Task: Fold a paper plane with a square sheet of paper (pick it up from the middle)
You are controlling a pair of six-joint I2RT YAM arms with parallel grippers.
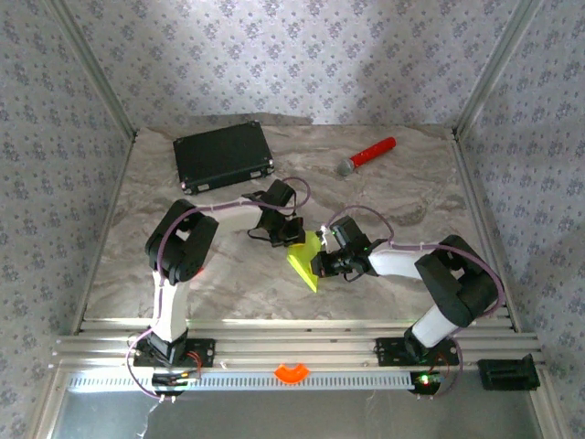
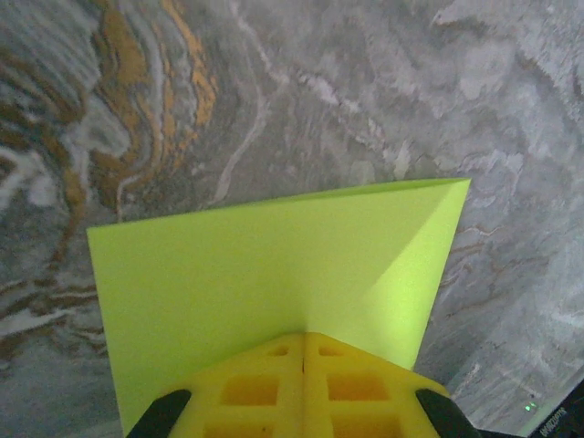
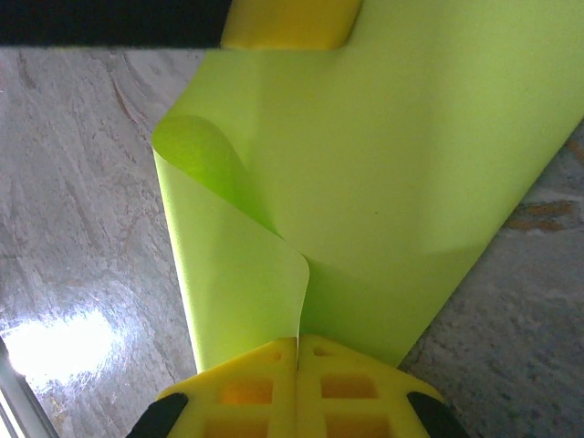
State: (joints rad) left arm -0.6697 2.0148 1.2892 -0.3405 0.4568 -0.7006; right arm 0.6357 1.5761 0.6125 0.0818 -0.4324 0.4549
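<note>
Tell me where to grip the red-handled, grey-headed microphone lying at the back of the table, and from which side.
Grip the red-handled microphone with the grey mesh head at the middle of its handle, coming straight down from above. It lies flat and diagonal on the marbled grey table, so turn the jaws across the slim, straight handle. The rounded head would likely give a poorer hold.

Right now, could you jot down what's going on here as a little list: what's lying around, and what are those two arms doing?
sheet of paper: lime green, bent, one flap curling over, between both arms
left pincer: shut, its tips on the face of the sheet, in from the edges
right pincer: shut on one edge of the sheet
black case: closed, far left of the table
microphone: red handle, lying at the far side
table: marbled grey top
</note>
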